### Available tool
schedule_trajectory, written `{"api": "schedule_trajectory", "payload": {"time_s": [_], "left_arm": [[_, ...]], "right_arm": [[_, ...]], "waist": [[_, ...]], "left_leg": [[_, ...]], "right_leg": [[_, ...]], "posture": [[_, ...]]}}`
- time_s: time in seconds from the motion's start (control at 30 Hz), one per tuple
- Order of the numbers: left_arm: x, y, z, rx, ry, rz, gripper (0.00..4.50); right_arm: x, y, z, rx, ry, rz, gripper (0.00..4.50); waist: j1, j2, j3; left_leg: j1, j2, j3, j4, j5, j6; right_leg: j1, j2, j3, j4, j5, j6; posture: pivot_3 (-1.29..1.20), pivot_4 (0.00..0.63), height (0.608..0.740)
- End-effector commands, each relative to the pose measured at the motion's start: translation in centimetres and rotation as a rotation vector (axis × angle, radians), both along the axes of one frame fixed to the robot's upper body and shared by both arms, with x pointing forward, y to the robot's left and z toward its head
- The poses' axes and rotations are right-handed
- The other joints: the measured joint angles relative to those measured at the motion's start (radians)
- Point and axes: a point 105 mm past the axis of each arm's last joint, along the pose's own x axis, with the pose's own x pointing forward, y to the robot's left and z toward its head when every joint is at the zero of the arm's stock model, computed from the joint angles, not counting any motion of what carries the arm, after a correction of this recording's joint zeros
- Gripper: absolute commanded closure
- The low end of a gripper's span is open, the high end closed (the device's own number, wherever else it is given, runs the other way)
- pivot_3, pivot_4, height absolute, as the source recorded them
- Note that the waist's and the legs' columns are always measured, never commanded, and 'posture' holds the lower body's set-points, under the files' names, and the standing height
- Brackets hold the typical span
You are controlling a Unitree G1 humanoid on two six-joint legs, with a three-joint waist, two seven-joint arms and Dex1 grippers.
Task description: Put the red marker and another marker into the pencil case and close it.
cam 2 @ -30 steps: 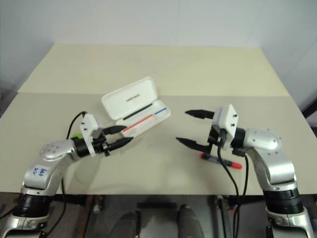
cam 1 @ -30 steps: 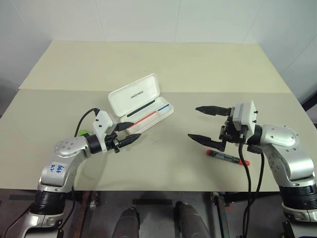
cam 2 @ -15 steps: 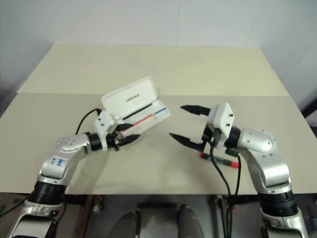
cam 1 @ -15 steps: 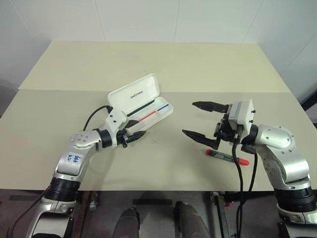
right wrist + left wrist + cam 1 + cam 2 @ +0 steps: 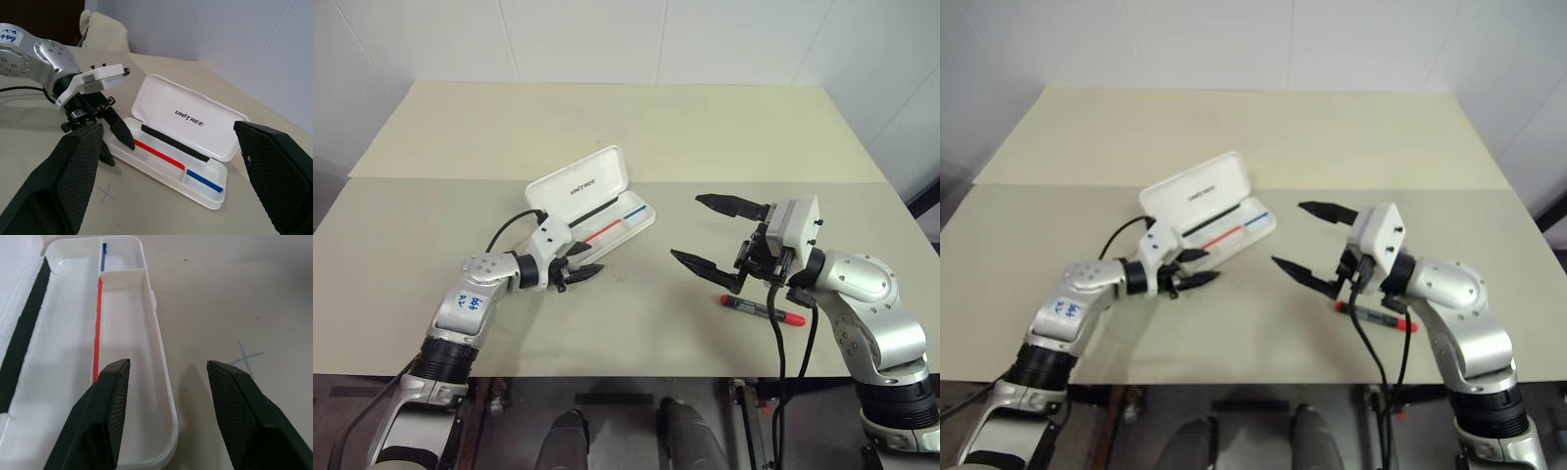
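Two grippers, both spread and empty: my left gripper (image 5: 579, 262) has advanced to the open pencil case (image 5: 607, 217) at frame centre; the red marker (image 5: 763, 310) lies unpicked beneath my right gripper (image 5: 705, 232).

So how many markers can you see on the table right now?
1. The red marker lies on the table under the right gripper, apart from the open pencil case. A second marker may be hidden behind the left arm.
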Motion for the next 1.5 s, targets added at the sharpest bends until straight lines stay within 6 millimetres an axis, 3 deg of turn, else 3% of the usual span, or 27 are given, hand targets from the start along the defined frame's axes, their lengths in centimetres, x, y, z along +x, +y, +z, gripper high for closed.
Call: {"api": "schedule_trajectory", "payload": {"time_s": [0.03,0.23,0.33,0.47,0.57,0.77,0.93,1.07,1.3,1.5], "left_arm": [[0.1,0.6,-0.4,0.044,0.028,0.01,1.97],[0.3,1.1,-1.0,0.085,0.079,0.028,1.97],[0.2,1.1,-1.1,0.108,0.1,0.016,2.54],[0.3,0.9,-0.9,0.114,0.103,0.012,3.83],[0.2,0.8,-0.9,0.126,0.101,0.001,4.47],[0.0,0.3,-0.6,0.13,0.084,-0.036,4.49],[-1.1,-1.6,1.7,0.082,0.021,-0.181,4.49],[-2.2,-2.3,1.9,0.099,0.009,-0.284,4.49],[-5.1,-2.4,1.1,0.179,0.011,-0.429,4.49],[-7.2,-2.1,-0.8,0.238,0.043,-0.499,4.49]], "right_arm": [[-0.8,0.4,1.4,0.018,-0.076,0.009,0.0],[-0.8,0.6,1.8,0.032,-0.092,0.013,0.0],[-0.7,0.6,2.1,0.034,-0.103,0.011,0.0],[-0.5,0.5,2.4,0.039,-0.113,0.004,0.0],[-0.4,0.5,2.5,0.041,-0.117,0.0,0.0],[-0.3,0.4,2.4,0.038,-0.113,0.002,0.0],[-0.1,-0.2,1.8,0.018,-0.086,0.0,0.0],[-0.1,-0.6,1.5,0.007,-0.071,-0.003,0.0],[-0.3,-1.4,1.1,-0.001,-0.043,-0.019,0.0],[-0.9,-1.6,1.0,-0.009,-0.025,-0.023,0.0]], "waist": [[0.0,0.0,0.0],[0.0,0.0,0.0],[-0.003,0.0,0.0],[-0.003,0.0,0.0],[-0.001,0.0,0.0],[0.0,0.001,0.0],[0.002,0.0,0.0],[0.006,0.0,0.0],[0.003,0.0,0.0],[0.001,0.0,0.0]], "left_leg": [[0.0,0.0,0.0,0.0,0.0,0.0],[0.0,0.0,0.0,0.0,0.0,0.0],[0.0,0.0,0.0,0.0,0.0,0.0],[0.0,0.0,0.0,0.0,0.0,0.0],[0.0,0.0,0.0,-0.001,0.0,0.0],[0.001,0.0,0.0,0.002,0.0,0.0],[0.0,0.0,0.0,0.001,0.0,0.0],[-0.001,0.0,0.0,0.0,0.0,0.001],[-0.001,0.0,0.0,-0.001,-0.001,0.001],[0.0,0.0,0.0,-0.001,-0.001,0.001]], "right_leg": [[0.0,0.0,0.0,0.0,0.0,0.0],[0.0,0.0,0.0,0.0,0.0,0.0],[0.0,0.0,0.0,0.0,0.0,0.0],[0.0,0.0,0.0,0.0,0.0,0.0],[0.0,0.0,0.0,0.0,0.0,0.0],[0.001,0.0,0.0,0.0,-0.001,-0.003],[0.001,0.0,0.0,0.0,-0.001,-0.002],[0.0,0.0,0.0,0.0,0.0,0.0],[0.0,0.0,0.0,-0.002,-0.001,0.0],[0.0,0.0,0.0,-0.001,-0.003,-0.004]], "posture": [[0.0,0.15,0.74],[0.0,0.15,0.74],[0.0,0.15,0.74],[0.0,0.15,0.74],[0.0,0.15,0.74],[0.0,0.15,0.74],[0.0,0.15,0.74],[0.0,0.15,0.74],[0.0,0.15,0.74],[0.0,0.15,0.74]]}}
